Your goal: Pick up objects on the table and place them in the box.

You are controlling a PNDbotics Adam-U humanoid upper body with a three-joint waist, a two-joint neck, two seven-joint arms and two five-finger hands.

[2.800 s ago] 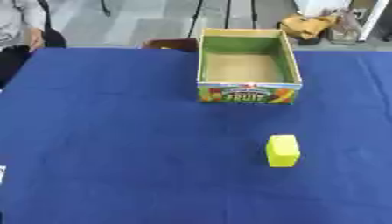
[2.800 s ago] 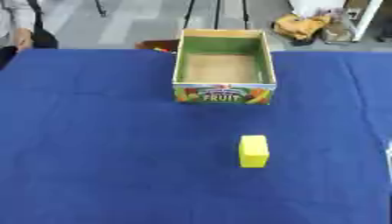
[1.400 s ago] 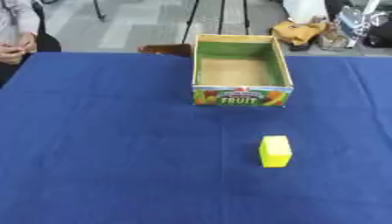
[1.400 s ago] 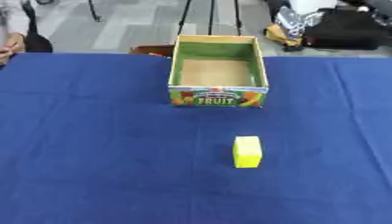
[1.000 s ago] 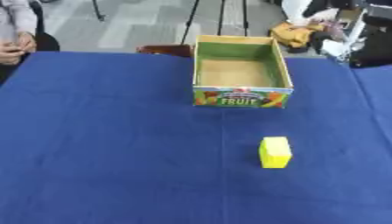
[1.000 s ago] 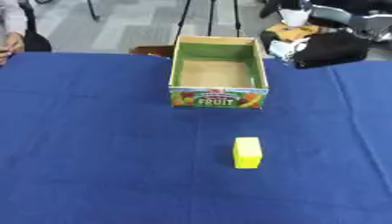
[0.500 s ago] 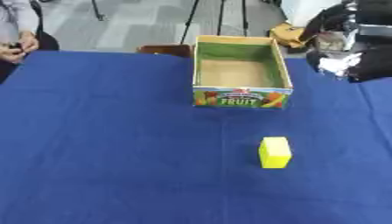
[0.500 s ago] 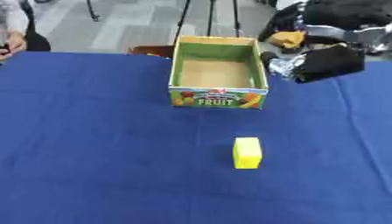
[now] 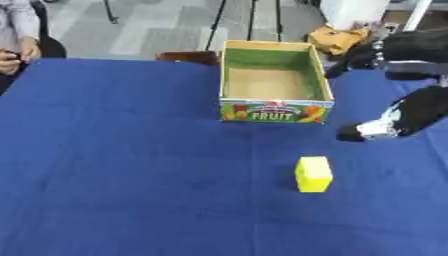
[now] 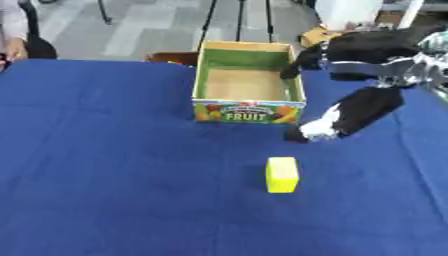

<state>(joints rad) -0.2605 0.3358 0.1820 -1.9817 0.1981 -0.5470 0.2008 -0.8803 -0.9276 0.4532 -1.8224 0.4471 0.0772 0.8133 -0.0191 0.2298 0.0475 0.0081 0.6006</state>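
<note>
A yellow block lies on the blue table, in front of the box and a little to its right. The cardboard box, green inside with FRUIT printed on its front wall, stands open toward the far edge and holds nothing that I can see. My right hand reaches in from the right, open and blurred. Its fingers point down-left, by the box's right wall. The thumb hangs in front of the box's front right corner. The hand holds nothing. My left hand does not show.
A brown container stands behind and left of the box, beyond the table's far edge. On the floor beyond lies a yellow bag. Blue cloth stretches wide to the left of the box and the block.
My right hand came in from the upper right and dropped down-left, from right of the box to beside its front right corner. Box and block have not moved.
</note>
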